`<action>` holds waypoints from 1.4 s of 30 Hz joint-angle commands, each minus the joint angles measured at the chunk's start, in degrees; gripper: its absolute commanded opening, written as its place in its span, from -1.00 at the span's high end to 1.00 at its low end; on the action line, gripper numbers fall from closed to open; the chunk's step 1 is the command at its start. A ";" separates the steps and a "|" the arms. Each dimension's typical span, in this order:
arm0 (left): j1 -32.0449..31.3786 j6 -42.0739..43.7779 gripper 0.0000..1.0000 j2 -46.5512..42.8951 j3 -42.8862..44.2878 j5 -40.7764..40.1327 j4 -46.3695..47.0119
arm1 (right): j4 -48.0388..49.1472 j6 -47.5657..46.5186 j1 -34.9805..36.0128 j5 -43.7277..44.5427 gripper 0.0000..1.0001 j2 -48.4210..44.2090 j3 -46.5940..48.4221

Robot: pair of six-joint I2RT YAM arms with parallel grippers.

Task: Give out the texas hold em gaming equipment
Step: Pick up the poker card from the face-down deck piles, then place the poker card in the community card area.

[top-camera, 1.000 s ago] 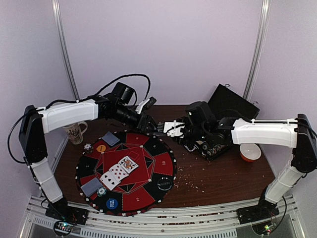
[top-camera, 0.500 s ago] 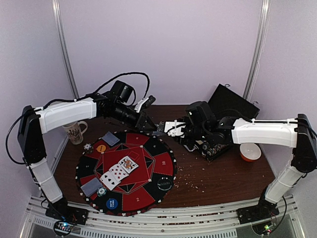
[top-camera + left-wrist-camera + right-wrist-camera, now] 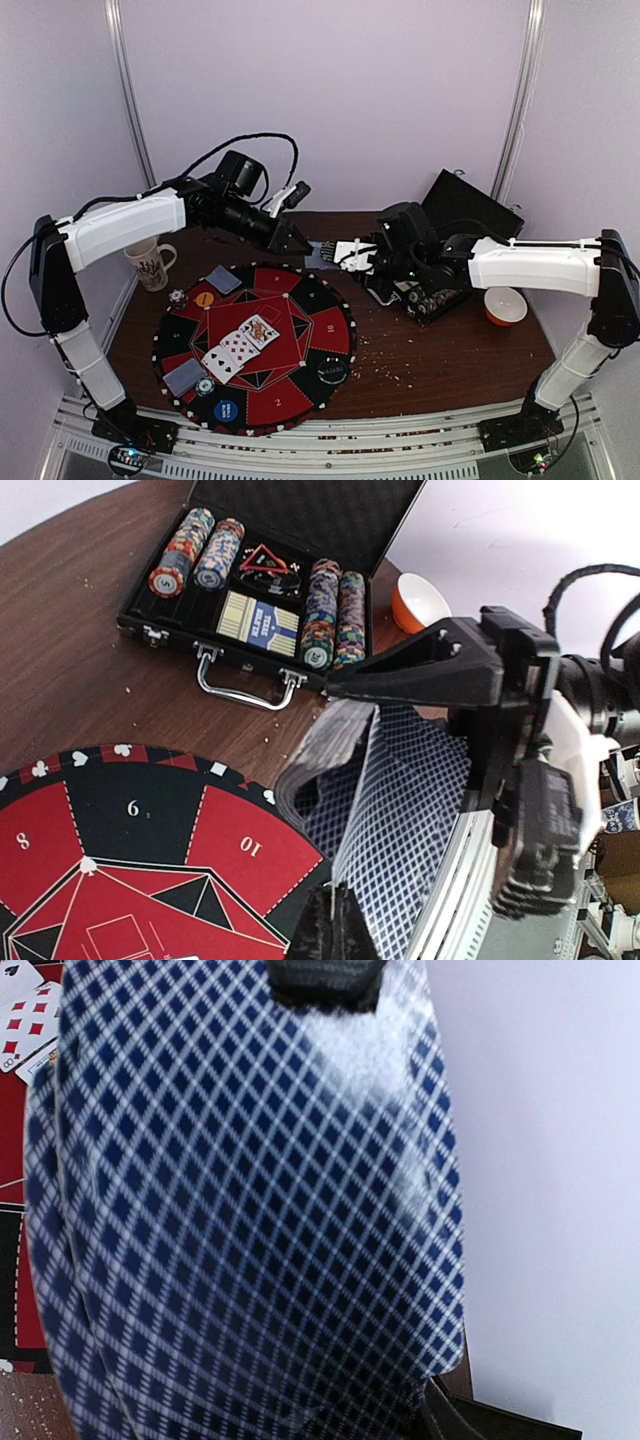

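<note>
My left gripper (image 3: 303, 247) is shut on the edge of one blue-diamond-backed card (image 3: 410, 810), its fingertips pinching the card's bottom edge in the left wrist view. That card fans out of a deck (image 3: 325, 745) held in my shut right gripper (image 3: 348, 256), just past the mat's far edge. The card backs (image 3: 250, 1220) fill the right wrist view and hide the right fingers. On the round red-and-black mat (image 3: 300, 390) lie face-up cards (image 3: 243, 345), two face-down cards (image 3: 222, 279), a blue button (image 3: 225, 410) and a black button (image 3: 332, 370). A yellow button (image 3: 204, 298) and a chip (image 3: 178, 297) sit at its left rim.
The open black case (image 3: 170, 630) with rows of chips stands behind the right gripper. An orange bowl (image 3: 504, 306) sits right of it. A patterned mug (image 3: 150, 265) stands at the far left under the left arm. Crumbs dot the brown table.
My left gripper has closed on the card at the deck and shifted slightly up and back with it. The right gripper has stayed in place with the deck.
</note>
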 commanded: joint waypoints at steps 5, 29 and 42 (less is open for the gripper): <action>0.80 1.89 1.00 -2.49 1.16 0.70 1.05 | 1.76 1.70 -0.82 0.44 0.15 -0.93 -0.17; 14.86 18.17 1.00 -0.84 -1.04 -11.87 -12.71 | 0.91 1.09 -2.17 1.16 0.15 -2.78 -2.10; 9.74 32.52 1.00 15.76 -0.12 -12.69 -14.37 | 0.69 1.09 -2.19 1.43 0.15 -3.92 -3.03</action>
